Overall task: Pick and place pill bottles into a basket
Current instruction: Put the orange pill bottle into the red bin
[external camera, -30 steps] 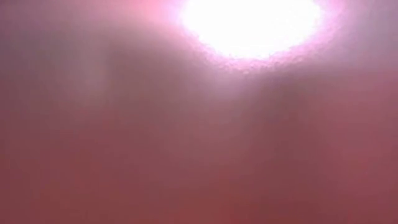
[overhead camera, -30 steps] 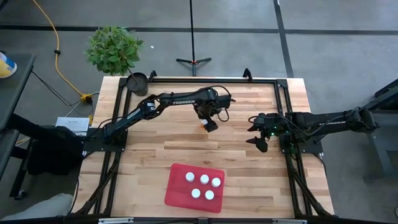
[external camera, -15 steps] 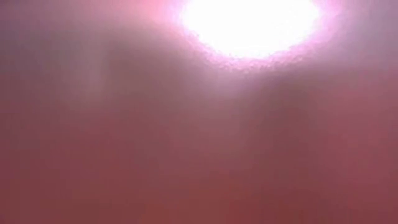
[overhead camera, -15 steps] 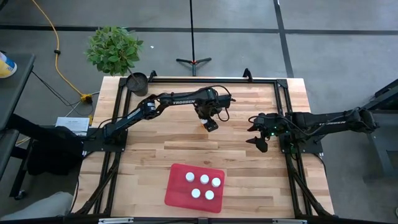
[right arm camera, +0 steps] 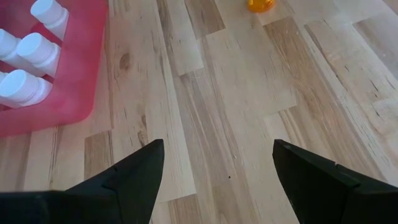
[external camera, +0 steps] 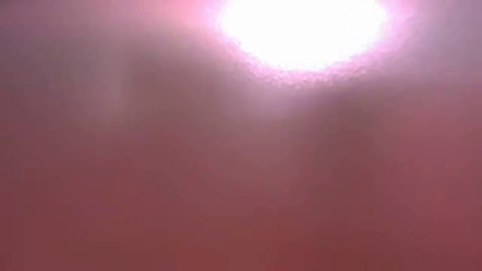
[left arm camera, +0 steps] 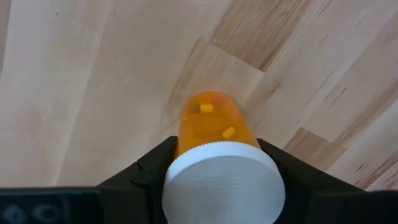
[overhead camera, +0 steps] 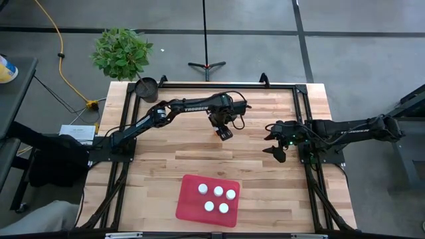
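1. L gripper (overhead camera: 226,133) is at table centre, a bit toward the far side; in my left wrist view its fingers (left arm camera: 146,171) sit tight on both sides of one pill bottle (left arm camera: 217,162), white cap toward the cam, orange body standing on the wood. I read that as clamped on it.
2. R gripper (overhead camera: 274,143) waits right of centre, fingers (right arm camera: 134,171) spread wide, nothing between them.
3. Count: 6 bottles total. 1 in the L gripper, 5 upright in the basket (overhead camera: 188,199), caps (overhead camera: 218,190) up, bunched in its right half.
4. Basket is at the near edge of the table (overhead camera: 153,159), just left of centre, slightly skewed. Its left half is bare red floor.
5. Open wood btwn the L gripper and the basket; same btwn the two grippers.
6. Around: small dark pot (overhead camera: 147,87) at the far-left corner, w/ a leafy plant (overhead camera: 121,52) growing out of it. Black frame rails (overhead camera: 219,85) run along the far and side edges.
7. Low view is just a red-pink blur w/ glare, can't read anything there.
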{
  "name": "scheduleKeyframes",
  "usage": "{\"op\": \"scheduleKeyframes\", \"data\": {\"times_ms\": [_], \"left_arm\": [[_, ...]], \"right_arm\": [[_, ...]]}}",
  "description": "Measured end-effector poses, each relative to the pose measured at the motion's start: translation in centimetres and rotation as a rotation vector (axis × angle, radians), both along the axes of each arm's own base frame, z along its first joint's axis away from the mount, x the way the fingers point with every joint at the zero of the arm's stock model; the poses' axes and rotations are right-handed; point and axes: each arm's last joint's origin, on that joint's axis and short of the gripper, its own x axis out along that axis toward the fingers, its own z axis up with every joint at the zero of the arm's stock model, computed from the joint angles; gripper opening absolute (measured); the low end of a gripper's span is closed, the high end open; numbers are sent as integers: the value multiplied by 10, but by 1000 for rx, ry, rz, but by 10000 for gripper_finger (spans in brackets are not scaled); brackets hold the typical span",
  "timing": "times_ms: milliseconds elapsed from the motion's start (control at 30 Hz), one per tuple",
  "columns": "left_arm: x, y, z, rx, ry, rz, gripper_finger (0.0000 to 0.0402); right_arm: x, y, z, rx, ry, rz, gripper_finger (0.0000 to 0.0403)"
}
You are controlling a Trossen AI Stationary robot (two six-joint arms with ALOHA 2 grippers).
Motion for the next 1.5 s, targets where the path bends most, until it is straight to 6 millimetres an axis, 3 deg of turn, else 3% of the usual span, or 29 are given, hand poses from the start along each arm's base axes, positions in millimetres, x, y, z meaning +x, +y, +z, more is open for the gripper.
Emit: {"op": "scheduleKeyframes", "data": {"times_ms": [233, 400, 767, 1000, 1267, 1500], "left_arm": [[-1, -1, 0, -18, 13, -17, 246], [-2, -1, 0, -25, 21, -19, 224], [-6, -2, 0, -36, 59, -40, 239], [-7, -2, 1, -37, 62, -45, 224], [-9, -3, 23, -34, 28, -56, 238], [-21, -7, 59, -46, -31, -52, 224]], "right_arm": [[0, 0, 0, 0, 0, 0, 291], [0, 0, 0, 0, 0, 0, 291], [0, 0, 0, 0, 0, 0, 291], [0, 0, 0, 1, 0, 1, 291], [0, 0, 0, 1, 1, 1, 291], [0, 0, 0, 4, 3, 5, 291]]}}
